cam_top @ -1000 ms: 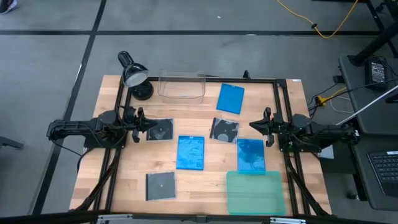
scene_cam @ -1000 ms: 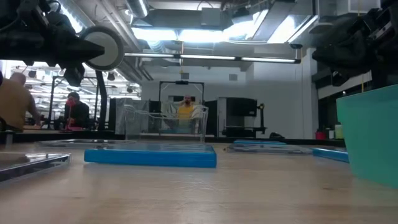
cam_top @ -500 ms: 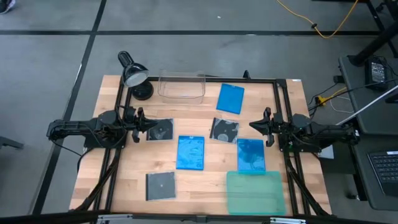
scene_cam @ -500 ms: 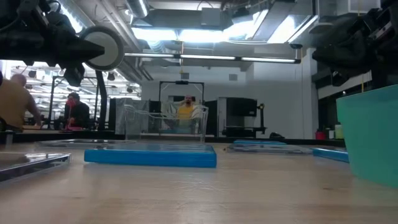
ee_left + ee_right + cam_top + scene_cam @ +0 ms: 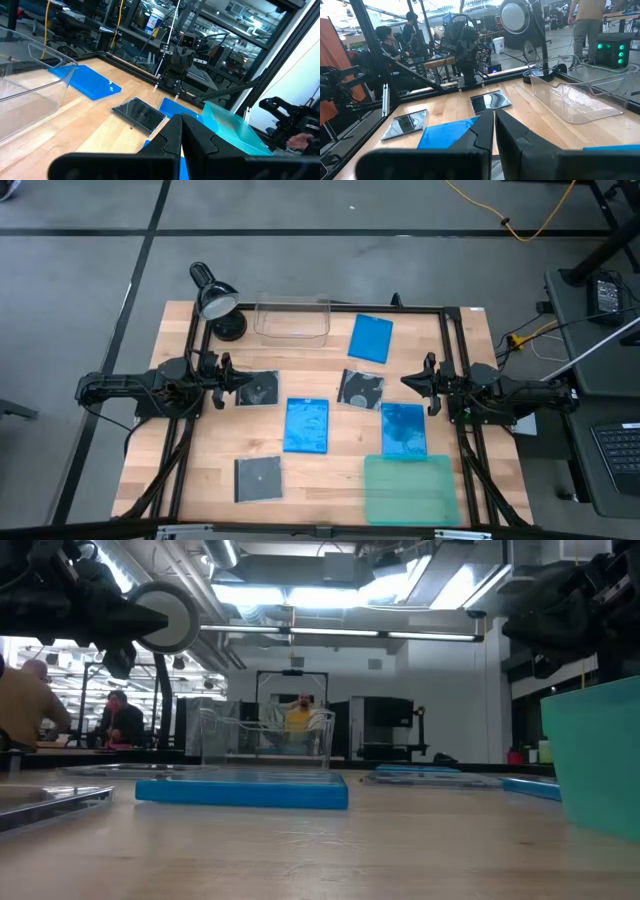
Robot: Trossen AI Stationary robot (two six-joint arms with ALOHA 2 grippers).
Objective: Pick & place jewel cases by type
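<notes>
Both pincers, left gripper [image 5: 243, 384] and right gripper [image 5: 407, 381], sit pressed together, empty. Nearest my left, a clear jewel case [image 5: 259, 389] looks light, slick, brittle; I'd pinch an edge.

The surface [image 5: 330, 470] was pale wood with a visible plank grain and a smooth, faintly satin finish. A matt black metal frame [image 5: 440, 310] ran along its edges. Three blue jewel cases [image 5: 306, 425] looked like translucent plastic with a soft sheen; three smaller jewel cases [image 5: 258, 478] were clear and dark grey plastic, glossy enough to reflect light. The bin [image 5: 292, 320] was clear, shiny plastic. The tray [image 5: 410, 488] was teal-green plastic, semi-translucent and smooth. A desk lamp [image 5: 215, 302] had a glossy black shade. Each end effector [image 5: 181, 135] appeared as dark matt plastic.
</notes>
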